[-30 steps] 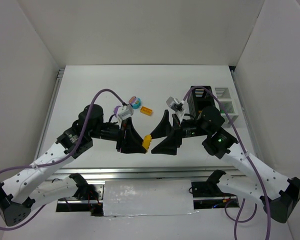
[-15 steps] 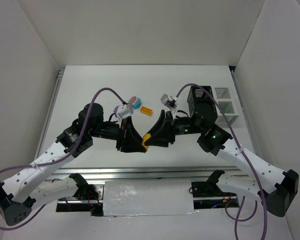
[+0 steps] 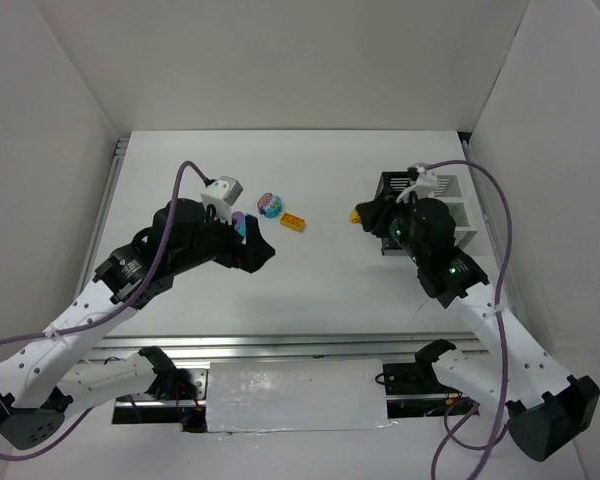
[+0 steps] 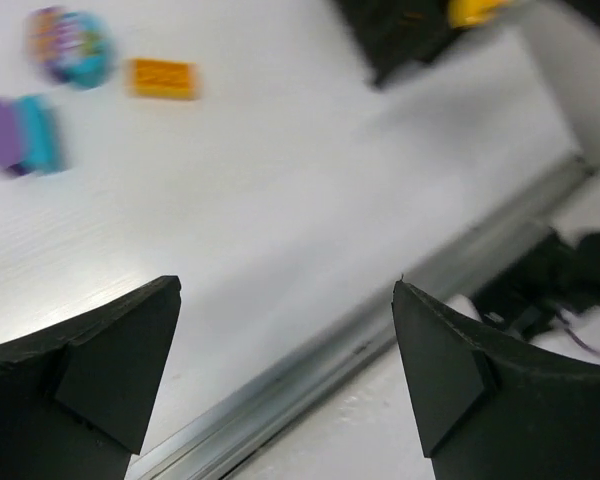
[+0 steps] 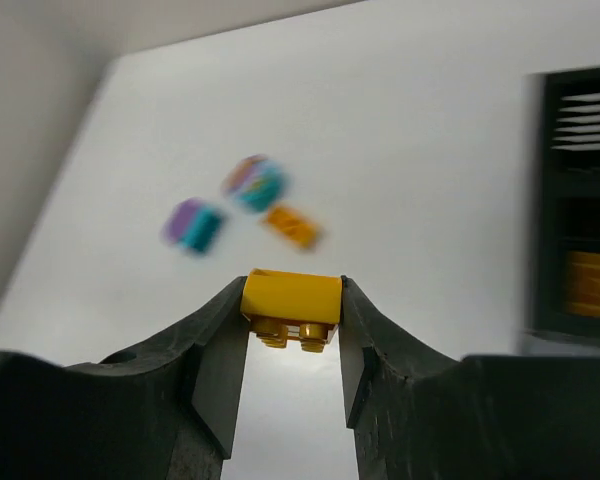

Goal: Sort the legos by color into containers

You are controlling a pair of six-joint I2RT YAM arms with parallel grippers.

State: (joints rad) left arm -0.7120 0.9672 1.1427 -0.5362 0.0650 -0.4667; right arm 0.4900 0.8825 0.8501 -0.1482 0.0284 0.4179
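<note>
Left of the black bin [image 5: 546, 200], your right gripper [image 5: 292, 312] pinches a yellow brick [image 5: 291, 291]; release early and it lands outside. Left gripper [image 4: 285, 290] stands wide, empty.

Light: bright, even, soft shadows.
Overhead view: sharp.
Left wrist view: far bricks [image 4: 162, 78] smeared, blurred.
Right wrist view: yellow brick [image 5: 291, 300] crisp, background soft.

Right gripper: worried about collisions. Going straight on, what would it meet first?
Likely the orange brick, almost dead ahead of the held yellow brick; depth is unclear, so the table may come first.
</note>
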